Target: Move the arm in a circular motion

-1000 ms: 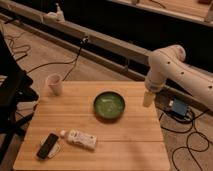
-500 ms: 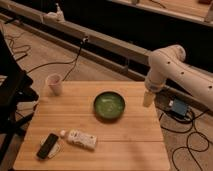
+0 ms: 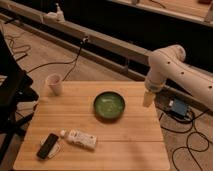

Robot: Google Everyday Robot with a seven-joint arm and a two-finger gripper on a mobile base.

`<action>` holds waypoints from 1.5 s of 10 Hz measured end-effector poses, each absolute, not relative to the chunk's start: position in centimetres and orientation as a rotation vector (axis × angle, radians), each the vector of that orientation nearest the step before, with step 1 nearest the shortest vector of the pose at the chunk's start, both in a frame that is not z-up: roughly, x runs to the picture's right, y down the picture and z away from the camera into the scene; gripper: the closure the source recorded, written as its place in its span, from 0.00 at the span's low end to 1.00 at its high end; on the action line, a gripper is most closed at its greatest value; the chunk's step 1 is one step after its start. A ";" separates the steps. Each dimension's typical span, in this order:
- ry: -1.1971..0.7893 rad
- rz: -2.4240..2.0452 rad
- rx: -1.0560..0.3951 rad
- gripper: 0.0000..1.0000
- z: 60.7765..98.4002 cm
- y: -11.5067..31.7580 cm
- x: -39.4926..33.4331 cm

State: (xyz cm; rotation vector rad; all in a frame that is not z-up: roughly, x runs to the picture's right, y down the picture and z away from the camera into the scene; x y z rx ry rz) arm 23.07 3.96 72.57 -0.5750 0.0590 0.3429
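The gripper (image 3: 147, 99) is hanging over the right edge of the wooden table (image 3: 125, 150), near the green bowl (image 3: 109, 105); whether it is open or closed cannot be told. The arm (image 3: 167, 65) is reaching in from the right, its long section running up-left to a rounded elbow, then dropping so the tip is pointing straight down. Nothing here is marking how much of the circle is done.

the arm (image 3: 186, 76) leaves the right edge — its gripper (image 3: 147, 98), by the table's (image 3: 125, 146) right rim, unreadable.
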 end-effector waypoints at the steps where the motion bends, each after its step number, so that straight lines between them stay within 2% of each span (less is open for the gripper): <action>1: 0.059 0.343 -0.575 0.44 72.6 4.0 23.1; 5: 0.060 0.343 -0.573 0.88 72.6 3.8 23.1; 7: 0.070 0.318 -0.557 1.00 73.3 2.1 23.1; 10: 0.072 0.197 -0.527 1.00 77.6 -2.9 19.5; 12: 0.059 0.121 -0.521 1.00 81.0 -4.4 16.1; 15: -0.020 0.003 -0.530 1.00 83.7 -4.5 8.7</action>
